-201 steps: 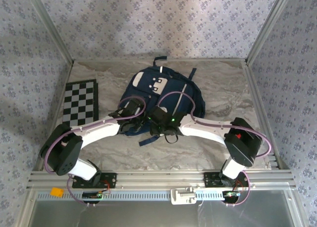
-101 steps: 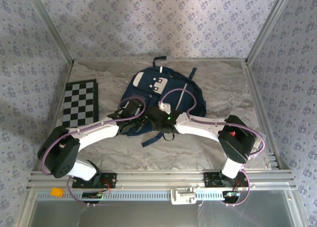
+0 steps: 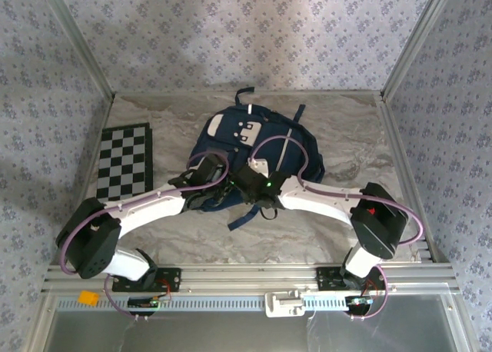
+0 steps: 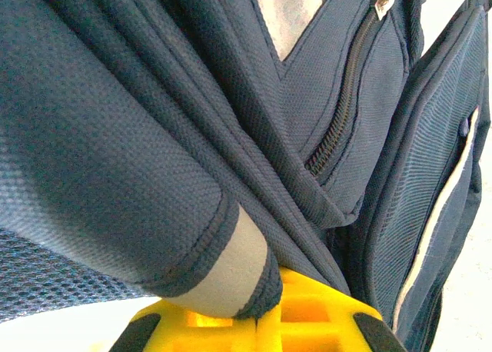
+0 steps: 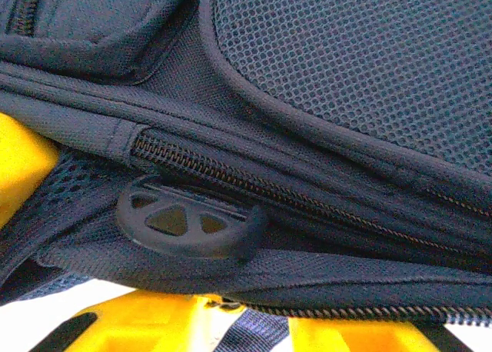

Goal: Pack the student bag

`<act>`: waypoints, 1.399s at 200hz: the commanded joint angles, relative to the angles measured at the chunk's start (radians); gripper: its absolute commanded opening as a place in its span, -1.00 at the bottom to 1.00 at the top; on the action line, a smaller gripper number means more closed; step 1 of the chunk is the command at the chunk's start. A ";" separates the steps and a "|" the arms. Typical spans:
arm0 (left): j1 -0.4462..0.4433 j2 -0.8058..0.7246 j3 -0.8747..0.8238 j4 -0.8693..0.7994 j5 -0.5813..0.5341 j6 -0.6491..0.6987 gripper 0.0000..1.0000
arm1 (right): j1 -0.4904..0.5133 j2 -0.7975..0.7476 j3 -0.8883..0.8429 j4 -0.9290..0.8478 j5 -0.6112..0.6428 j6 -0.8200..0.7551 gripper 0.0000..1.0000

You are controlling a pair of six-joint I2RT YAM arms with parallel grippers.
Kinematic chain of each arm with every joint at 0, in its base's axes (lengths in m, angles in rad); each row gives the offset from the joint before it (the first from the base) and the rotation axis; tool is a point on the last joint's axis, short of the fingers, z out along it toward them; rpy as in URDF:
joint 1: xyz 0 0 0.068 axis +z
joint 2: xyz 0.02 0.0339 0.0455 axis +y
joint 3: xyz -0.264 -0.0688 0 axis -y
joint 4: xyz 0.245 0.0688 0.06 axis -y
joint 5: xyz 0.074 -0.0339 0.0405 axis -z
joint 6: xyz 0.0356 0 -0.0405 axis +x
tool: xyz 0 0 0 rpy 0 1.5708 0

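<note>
Bag (image 3: pixel 254 141) flat on table (image 3: pixel 346 137), left claw (image 4: pixel 257 317) pinched shut on its fabric, right claw (image 3: pixel 247 183) at zipper (image 5: pixel 200 171), grip unclear

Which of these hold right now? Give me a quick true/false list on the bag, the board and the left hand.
1. The student bag lies on the table. True.
2. The checkered board rests on the bag. False: it lies flat on the table to the bag's left, apart from it.
3. The left hand is shut on bag fabric. True.
4. The zipper pull in the right wrist view is white. False: it is black.
</note>
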 commanded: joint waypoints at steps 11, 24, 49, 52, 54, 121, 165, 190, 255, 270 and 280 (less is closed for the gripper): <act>-0.012 -0.038 0.048 0.051 0.022 -0.019 -1.00 | -0.014 0.037 0.047 -0.017 0.053 -0.038 -0.31; -0.012 -0.038 0.048 0.055 0.023 -0.019 -1.00 | -0.024 0.040 0.047 -0.009 0.063 -0.022 -0.34; -0.013 -0.039 0.052 0.042 0.020 -0.012 -1.00 | -0.029 0.022 0.027 0.015 0.072 -0.038 -0.47; -0.012 -0.039 0.051 0.042 0.020 -0.012 -1.00 | -0.027 0.017 0.025 0.015 0.074 -0.039 -0.49; -0.013 -0.040 0.051 0.042 0.019 -0.013 -1.00 | -0.027 0.016 0.022 0.013 0.075 -0.041 -0.51; -0.013 -0.036 0.051 0.050 0.018 -0.014 -1.00 | -0.032 -0.008 -0.007 0.024 0.083 -0.072 -0.70; -0.012 -0.046 0.058 0.039 0.018 -0.011 -1.00 | -0.032 0.040 0.036 -0.003 0.124 -0.053 -0.71; -0.014 -0.054 0.058 0.027 0.011 -0.008 -1.00 | -0.035 0.035 0.032 -0.013 0.137 -0.037 -0.85; 0.072 -0.073 0.044 -0.030 0.010 0.060 -1.00 | -0.001 -0.072 -0.018 -0.123 0.098 -0.048 -1.00; 0.143 -0.074 0.037 -0.031 0.042 0.112 -1.00 | -0.003 -0.113 -0.053 -0.165 0.079 -0.031 -1.00; 0.198 -0.074 0.047 -0.068 0.068 0.150 -1.00 | -0.003 -0.144 -0.080 -0.202 0.080 -0.019 -1.00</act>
